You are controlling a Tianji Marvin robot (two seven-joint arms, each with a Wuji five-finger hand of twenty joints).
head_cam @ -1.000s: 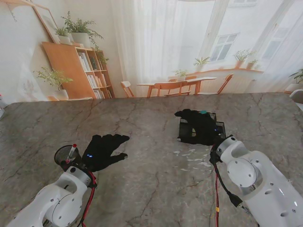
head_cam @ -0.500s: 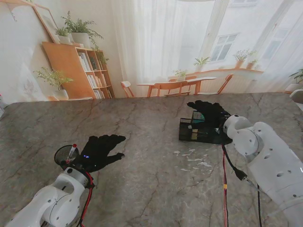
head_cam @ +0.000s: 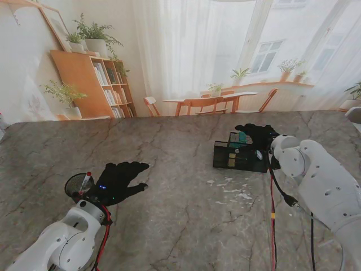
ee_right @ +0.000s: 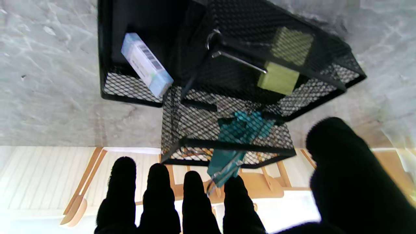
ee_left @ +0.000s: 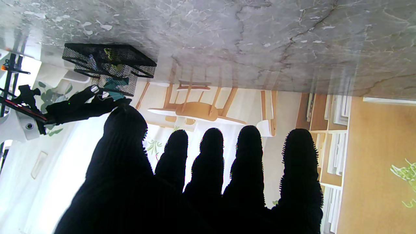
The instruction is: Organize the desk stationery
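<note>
The mesh organizer (head_cam: pixel 240 155) sits at about two o'clock on the table; it looks light, stiff, and best gripped by its rim. The right hand (head_cam: pixel 260 137) hovers spread at its far right corner, holding nothing. The left hand (head_cam: pixel 119 180) rests flat and spread at about eight o'clock.

Stand cam above my shoulders, facing down at bench (head_cam: pixel 169 169). Wrist cams inverted; all share mesh organizer (head_cam: pixel 240 158), right closest.

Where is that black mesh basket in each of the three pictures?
Stand view: basket on the table's right half, next to the right hand.
Left wrist view: basket at far left, seen from a distance.
Right wrist view: basket fills the centre, close up.
Shared landmark: the teal item inside it.
</note>
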